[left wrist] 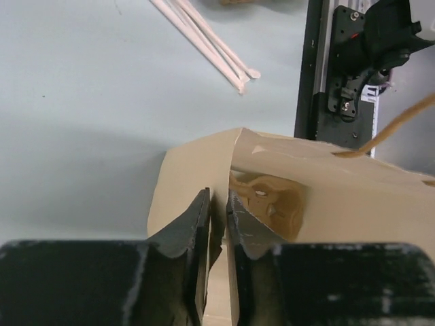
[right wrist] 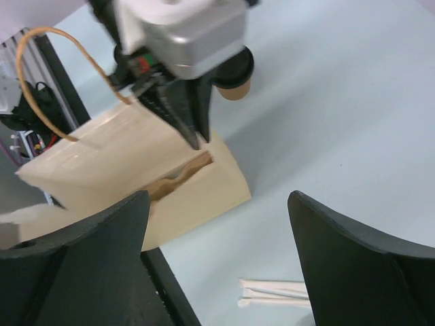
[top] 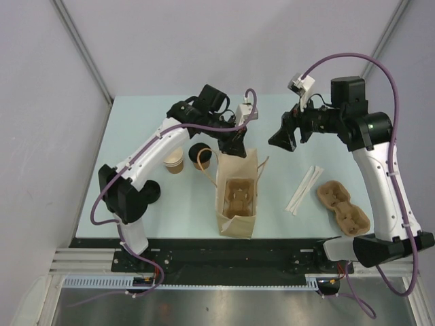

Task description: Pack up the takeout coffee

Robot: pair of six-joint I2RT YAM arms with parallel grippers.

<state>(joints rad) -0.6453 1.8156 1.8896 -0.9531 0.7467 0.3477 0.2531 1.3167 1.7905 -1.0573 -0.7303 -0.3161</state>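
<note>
Overhead, the takeout coffee stands on the pale blue-green surface point(top: 136, 125), left of the bag point(top: 236, 226) and outside it. One is a stack of lidless cups point(top: 175, 161) of tan kraft paper, white inside, and just beside it is a cup point(top: 200, 155) under a round black lid. The bag is tall, creased tan paper with its mouth open and a moulded pulp tray point(top: 238, 197) down inside. The left fingers point(top: 234, 146) meet the bag's far rim; the right fingers point(top: 280, 136) hang above the surface, away from the bag. A spare tray point(top: 343, 207) — rough, brown, lumpy — lies far right, near thin white wrapped straws point(top: 304, 189).

Left wrist: the black fingers point(left wrist: 194, 224) are slightly open around the bag's thin paper edge, with the pulp tray's point(left wrist: 272, 200) moulded hollows visible past them.

Right wrist: the fingers point(right wrist: 88, 265) are released, spread wide and holding nothing — beyond them the lidded cup point(right wrist: 234, 87) stands past the bag point(right wrist: 115, 146)
</note>
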